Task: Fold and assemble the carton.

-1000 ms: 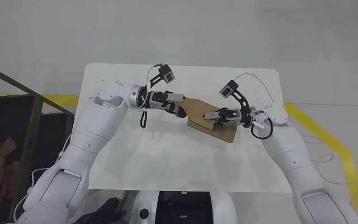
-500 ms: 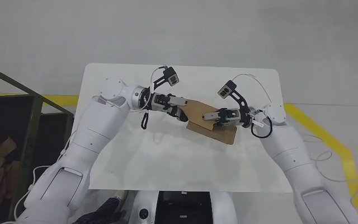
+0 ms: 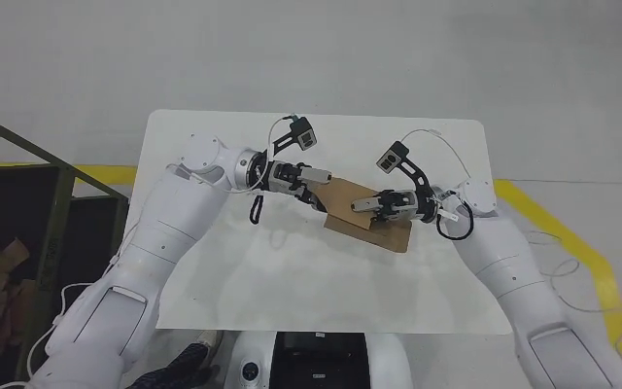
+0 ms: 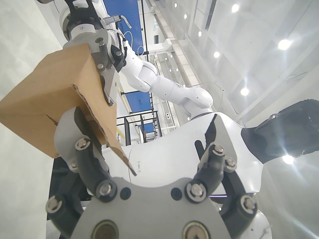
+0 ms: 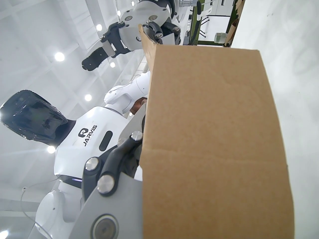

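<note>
Top view: a brown corrugated carton (image 3: 345, 193), partly opened into a boxy sleeve, hangs between both grippers over the smooth white table (image 3: 292, 282).
Its faces are flat, matte cardboard with sharp creases, and one flap shows a ragged fluted edge. The right gripper (image 3: 362, 205) is clamped on one wall, a finger lying flat along the outside face. The left gripper (image 3: 316, 190) has its fingers spread wide. The flap's edge rests against one pale finger (image 4: 66, 125), and the other, serrated finger stands well apart from the cardboard.
</note>
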`<state>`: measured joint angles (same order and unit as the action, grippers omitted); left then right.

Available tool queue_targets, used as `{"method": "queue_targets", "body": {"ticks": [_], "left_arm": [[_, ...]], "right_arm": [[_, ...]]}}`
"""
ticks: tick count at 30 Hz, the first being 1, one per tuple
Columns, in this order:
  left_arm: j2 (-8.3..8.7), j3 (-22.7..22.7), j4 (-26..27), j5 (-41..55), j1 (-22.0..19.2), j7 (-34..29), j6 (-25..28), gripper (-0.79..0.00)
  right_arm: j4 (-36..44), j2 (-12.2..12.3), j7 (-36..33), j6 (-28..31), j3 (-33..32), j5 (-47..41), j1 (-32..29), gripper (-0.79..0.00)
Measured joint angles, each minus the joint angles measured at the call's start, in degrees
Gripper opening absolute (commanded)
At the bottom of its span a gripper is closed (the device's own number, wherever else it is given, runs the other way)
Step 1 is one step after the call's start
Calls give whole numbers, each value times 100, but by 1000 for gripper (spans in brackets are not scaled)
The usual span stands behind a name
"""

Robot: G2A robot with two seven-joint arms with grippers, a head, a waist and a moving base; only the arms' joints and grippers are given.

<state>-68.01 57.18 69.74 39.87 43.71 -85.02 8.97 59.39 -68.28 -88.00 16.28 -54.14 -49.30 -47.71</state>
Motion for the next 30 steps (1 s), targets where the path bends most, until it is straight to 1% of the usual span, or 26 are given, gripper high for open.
{"method": "queue_targets", "body": {"ticks": [6, 15, 19, 24, 30], "left_arm": [[27, 134, -63, -6, 55, 139, 40, 0], [144, 513, -42, -45, 243, 140, 33, 0], [205, 728, 114, -64, 368, 235, 46, 0], [274, 973, 384, -104, 511, 364, 41, 0], [292, 990, 639, -103, 572, 408, -32, 0]], "right_arm": [[-52, 48, 0, 0, 86, -83, 28, -785], [-36, 118, 0, 0, 257, -277, 51, -785], [-122, 175, 0, 0, 314, -266, 76, -785], [-316, 227, 0, 0, 375, -35, 133, -785], [-459, 223, 2, 3, 434, 193, 178, -785]]}}
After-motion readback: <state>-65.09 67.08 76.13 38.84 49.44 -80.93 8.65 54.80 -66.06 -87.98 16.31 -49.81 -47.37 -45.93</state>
